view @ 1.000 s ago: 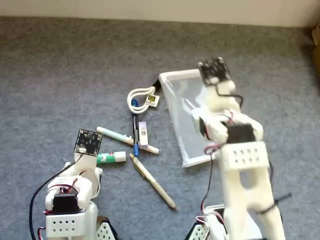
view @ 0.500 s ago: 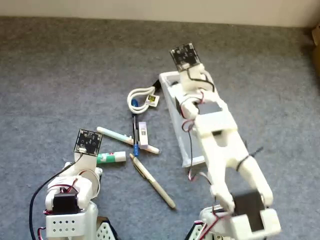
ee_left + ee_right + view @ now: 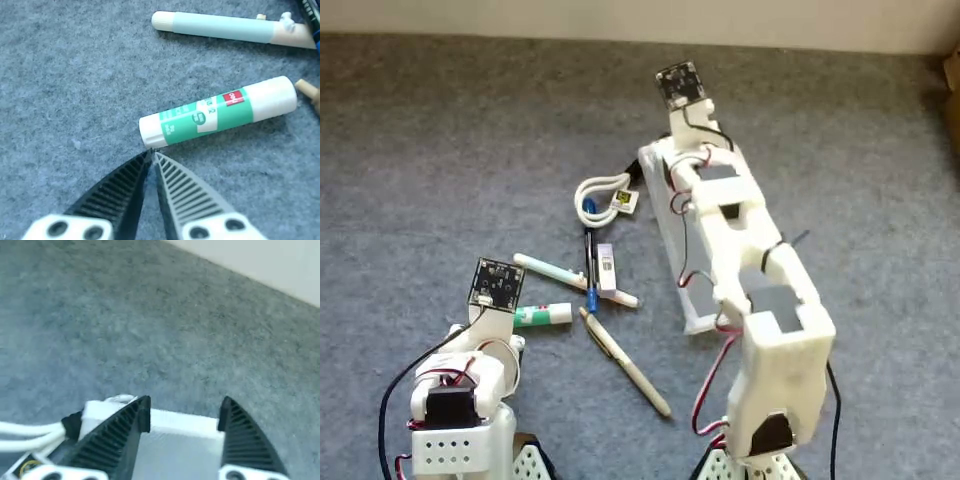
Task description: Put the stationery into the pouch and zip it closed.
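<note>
The clear pouch (image 3: 670, 250) with a white rim lies right of centre, mostly under my outstretched right arm (image 3: 730, 220). My right gripper (image 3: 185, 415) stands open just above the pouch's far rim (image 3: 172, 422), next to its white cord loop (image 3: 600, 188). Left of the pouch lie a mint pen (image 3: 555, 271), a blue pen (image 3: 589, 262), a small white piece (image 3: 606, 268), a beige pen (image 3: 625, 365) and a green-and-white glue stick (image 3: 215, 115). My left gripper (image 3: 151, 156) is shut, its tips at the glue stick's near end.
Everything lies on grey carpet (image 3: 440, 150). A pale wall edge runs along the far side. The left arm's base (image 3: 450, 410) stands at the front left. Open carpet extends to the far left and far right.
My right arm has swung from the pouch's right side and stretched out to its far corner. The left arm and the stationery have not moved.
</note>
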Controlling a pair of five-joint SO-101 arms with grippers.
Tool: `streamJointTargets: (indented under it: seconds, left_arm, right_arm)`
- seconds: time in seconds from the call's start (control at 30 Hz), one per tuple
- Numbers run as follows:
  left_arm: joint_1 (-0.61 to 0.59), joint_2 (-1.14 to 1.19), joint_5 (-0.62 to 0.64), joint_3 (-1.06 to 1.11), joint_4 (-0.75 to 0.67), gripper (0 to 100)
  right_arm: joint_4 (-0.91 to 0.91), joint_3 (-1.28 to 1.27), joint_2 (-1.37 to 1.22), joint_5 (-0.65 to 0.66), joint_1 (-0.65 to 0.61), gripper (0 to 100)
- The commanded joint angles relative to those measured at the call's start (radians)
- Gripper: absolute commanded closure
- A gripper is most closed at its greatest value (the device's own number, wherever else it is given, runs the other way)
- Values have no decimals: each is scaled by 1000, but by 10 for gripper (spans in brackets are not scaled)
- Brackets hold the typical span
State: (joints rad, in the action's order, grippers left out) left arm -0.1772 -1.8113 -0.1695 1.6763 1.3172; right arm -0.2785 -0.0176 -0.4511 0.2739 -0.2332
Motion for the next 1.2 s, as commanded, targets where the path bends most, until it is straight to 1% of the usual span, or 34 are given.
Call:
streamJointTargets:
  seconds: [0.0,0.17,0.3,0.57,0.7,0.8,0.93,1.07,1.17]
  left_arm:
    - [-8,-8,-8,19,5,993]
    - [-8,-8,-8,19,5,993]
    - [-8,-8,-8,19,5,993]
    - [-8,-8,-8,19,5,993]
    - [-8,-8,-8,19,5,993]
    - [-8,-8,-8,19,5,993]
    - [-8,-8,-8,19,5,993]
    - [-8,-8,-8,19,5,993]
    - [-8,-8,-8,19,5,993]
  right_arm:
    - [18,171,-48,2,12,875]
    - [12,306,-165,2,8,886]
    - [-21,343,-220,3,12,886]
    - [-323,346,-236,8,65,886]
    - [-475,346,-236,9,116,886]
    - [-545,357,-234,9,162,886]
    - [-641,421,-236,9,223,886]
    - [-825,522,-236,9,259,886]
    - [-963,616,-236,9,260,886]
